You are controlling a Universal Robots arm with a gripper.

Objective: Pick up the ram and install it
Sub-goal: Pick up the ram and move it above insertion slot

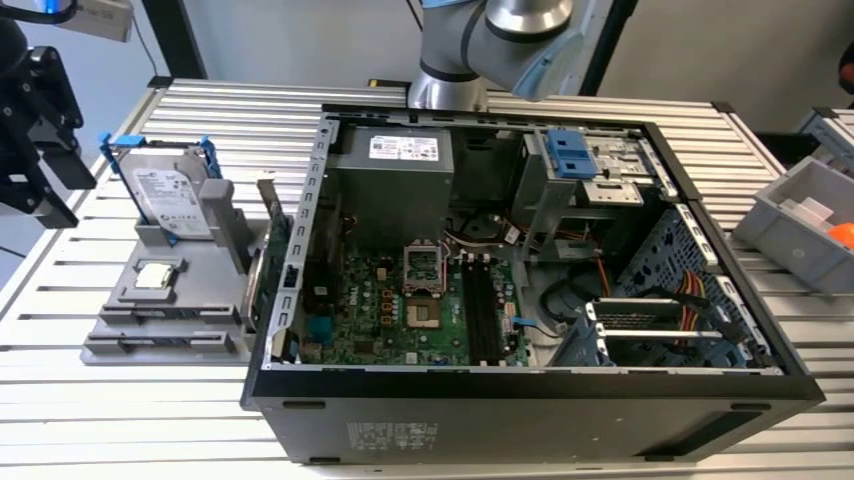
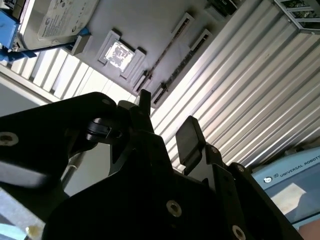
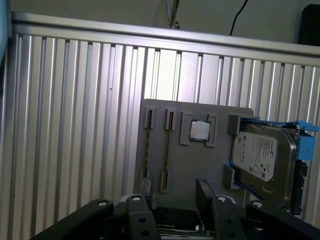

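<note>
Pick-up stage; no grasp made yet. The gripper (image 3: 175,189) hung above the grey parts holder (image 3: 195,162) on the ribbed aluminium table (image 3: 75,130). In both wrist views its fingers (image 2: 187,136) stood spread apart with nothing between them.

The holder carried a hard drive with blue rails (image 3: 262,155) propped at one side and a processor chip (image 3: 200,131) in a square pocket near the middle. Two long narrow slots (image 3: 148,145) lay on the side away from the drive.

The ram could not be placed for certain. A thin dark line ran along each slot. Either could be the stick seen edge-on, sunk low in the holder, but I could not tell which.

In the exterior view the open computer case (image 1: 534,400) lay just beside the holder, on the exterior view's right of it. The long black memory sockets (image 1: 478,310) on the green motherboard (image 1: 387,300) looked unfilled, so I judged the install not begun.

Judgement on the grasp: lifting from such a slot would call for fingers squared to the stick's flat faces and centred along its length. The lift would need to go straight up, clear of the end brackets. An off-centre pinch could tilt the stick in the slot.
</note>
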